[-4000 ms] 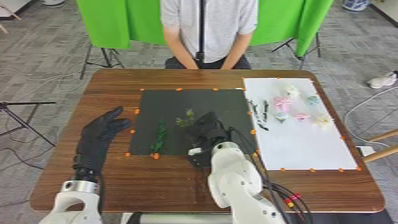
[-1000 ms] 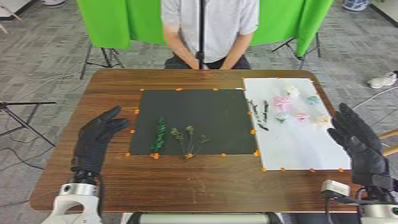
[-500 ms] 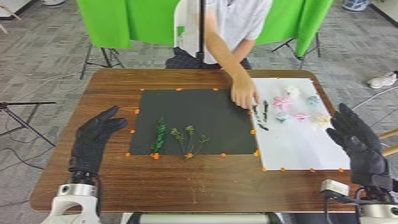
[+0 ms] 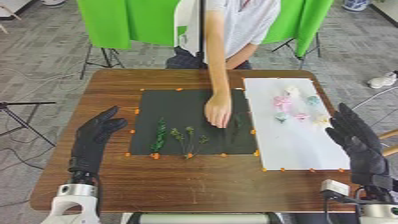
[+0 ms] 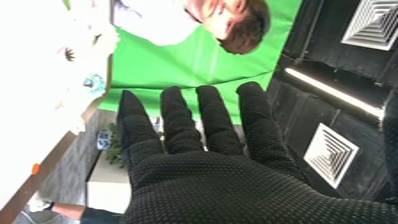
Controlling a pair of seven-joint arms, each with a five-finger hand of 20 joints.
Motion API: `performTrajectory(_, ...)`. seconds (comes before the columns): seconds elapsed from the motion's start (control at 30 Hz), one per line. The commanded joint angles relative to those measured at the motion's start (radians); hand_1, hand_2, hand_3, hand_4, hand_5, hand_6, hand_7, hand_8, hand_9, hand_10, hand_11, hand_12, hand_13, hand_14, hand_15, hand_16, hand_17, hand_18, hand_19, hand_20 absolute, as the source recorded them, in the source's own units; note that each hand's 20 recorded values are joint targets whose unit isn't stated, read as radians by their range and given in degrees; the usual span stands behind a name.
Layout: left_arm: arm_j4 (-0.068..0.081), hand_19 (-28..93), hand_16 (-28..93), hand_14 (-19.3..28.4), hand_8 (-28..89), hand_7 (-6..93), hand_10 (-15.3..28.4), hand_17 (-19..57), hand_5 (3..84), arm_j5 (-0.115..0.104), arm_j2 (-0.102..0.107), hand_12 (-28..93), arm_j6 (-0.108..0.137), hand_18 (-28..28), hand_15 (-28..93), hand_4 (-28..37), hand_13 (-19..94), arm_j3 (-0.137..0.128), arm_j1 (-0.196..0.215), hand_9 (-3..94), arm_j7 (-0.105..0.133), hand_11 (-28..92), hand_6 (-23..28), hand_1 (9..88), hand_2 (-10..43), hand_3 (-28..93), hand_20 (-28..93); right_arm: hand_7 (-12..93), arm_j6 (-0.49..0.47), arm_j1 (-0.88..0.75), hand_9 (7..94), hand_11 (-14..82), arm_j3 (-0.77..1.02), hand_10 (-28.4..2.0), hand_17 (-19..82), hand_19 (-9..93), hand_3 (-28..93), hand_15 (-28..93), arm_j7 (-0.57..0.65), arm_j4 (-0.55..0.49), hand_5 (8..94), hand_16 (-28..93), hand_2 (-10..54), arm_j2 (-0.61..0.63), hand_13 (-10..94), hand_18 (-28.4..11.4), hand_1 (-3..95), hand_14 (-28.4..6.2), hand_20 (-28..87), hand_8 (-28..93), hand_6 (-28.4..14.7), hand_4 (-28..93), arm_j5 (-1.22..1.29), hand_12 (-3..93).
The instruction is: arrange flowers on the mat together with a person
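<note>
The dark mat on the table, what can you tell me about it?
The dark mat is a flat, oblong sheet on the brown table, beside the white sheet. Small orange pieces dot its edges. On it lie a leafy green stem and budded sprigs; a person's hand is over it, near a slim dark-green stem.

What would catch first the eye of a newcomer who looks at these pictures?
Probably the person's bare hand, reaching over the dark mat in the middle of the brown table, beside the green sprigs laid there. Next, the robot's two black-gloved hands, the left and the right, at either side of the table. Then the pastel flowers on the white sheet, between the mat and the right hand.
</note>
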Motion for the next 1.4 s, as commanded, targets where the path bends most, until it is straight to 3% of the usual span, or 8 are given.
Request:
performTrajectory(0.03, 0.004, 8, 4, 18.9, -5, 12.2, 15.4, 7.6, 50.2, -0.003, -0.005, 17, 0.004, 13.0, 26, -20.0, 39, -0.002, 0.014, 51.3, -0.005, 22, 2.9, 22.4, -3.3, 68, 20, 6, -0.015, -0.011, 28.7, 0.9, 0.012, -12.9, 15, 6, 75, 4, -0.017, -0.002, 27.1, 13, -9.5, -0.019, 23, -18.0, 11.0, -14.1, 20, -6, -0.5, -24, 0.0, 10.7)
performTrajectory(0.57, 0.006, 8, 4, 18.9, -5, 12.1, 15.4, 7.5, 50.2, -0.005, -0.007, 17, 0.002, 13.1, 26, -20.0, 39, -0.001, 0.011, 51.3, -0.009, 22, 2.9, 22.4, -3.2, 67, 20, 6, 0.01, -0.009, 30.1, 1.5, 0.002, -14.0, 18, 11, 75, 6, -0.001, -0.012, 27.4, 12, -9.5, -0.015, 26, -18.3, 11.1, -12.0, 24, -6, -0.6, -24, -0.038, 12.1)
performTrajectory(0.83, 0.008, 8, 4, 18.9, -5, 12.2, 15.6, 7.5, 50.2, -0.008, 0.0, 17, 0.008, 13.0, 26, -20.0, 39, 0.002, 0.006, 51.2, -0.008, 22, 2.9, 22.5, -3.2, 68, 20, 7, 0.242, 0.05, 35.2, 2.9, -0.099, -14.6, 23, 17, 72, 10, 0.166, -0.057, 30.9, 10, -9.5, 0.105, 33, -17.8, 16.6, -12.7, 27, -7, -2.1, -21, -0.336, 12.8)
performTrajectory(0.93, 0.009, 8, 4, 18.9, -5, 12.2, 15.5, 7.4, 50.2, -0.007, -0.002, 17, 0.006, 13.1, 26, -20.1, 39, 0.005, 0.004, 51.2, -0.007, 22, 2.9, 22.4, -3.3, 68, 20, 7, 0.296, 0.095, 37.3, 3.5, -0.147, -14.6, 24, 25, 71, 12, 0.263, -0.062, 32.9, 11, -9.5, 0.173, 37, -18.1, 17.9, -14.1, 30, -7, -2.6, -20, -0.442, 13.2)
performTrajectory(1.07, 0.011, 8, 4, 18.9, -5, 12.2, 15.5, 7.5, 50.2, -0.005, 0.001, 17, 0.002, 13.0, 26, -20.1, 39, 0.009, -0.001, 51.3, -0.005, 22, 2.8, 22.4, -3.3, 68, 20, 7, 0.23, 0.166, 40.1, 4.2, -0.18, -14.6, 29, 44, 68, 14, 0.391, -0.073, 35.2, 15, -9.5, 0.243, 48, -18.6, 19.7, -15.8, 32, -6, -3.2, -19, -0.606, 13.6)
performTrajectory(1.17, 0.008, 8, 4, 18.9, -5, 12.2, 15.6, 7.5, 50.3, -0.007, 0.003, 17, 0.005, 13.1, 26, -20.0, 39, 0.008, 0.004, 51.3, -0.003, 22, 2.9, 22.3, -3.3, 68, 20, 6, 0.232, 0.204, 42.6, 4.8, -0.222, -15.2, 33, 54, 66, 16, 0.454, -0.071, 36.9, 16, -9.5, 0.294, 58, -19.1, 20.8, -16.4, 36, -6, -3.9, -20, -0.683, 13.8)
performTrajectory(1.4, 0.005, 8, 4, 18.9, -5, 12.3, 15.5, 7.5, 50.2, -0.009, 0.005, 17, 0.012, 13.1, 26, -20.0, 39, 0.006, 0.009, 51.3, -0.004, 22, 2.9, 22.4, -3.3, 68, 20, 5, 0.075, 0.323, 53.8, 7.0, -0.326, -17.7, 42, 69, 61, 24, 0.602, -0.04, 43.1, 18, -9.5, 0.416, 74, -19.1, 23.7, -13.1, 40, -5, -4.3, -26, -0.881, 14.0)
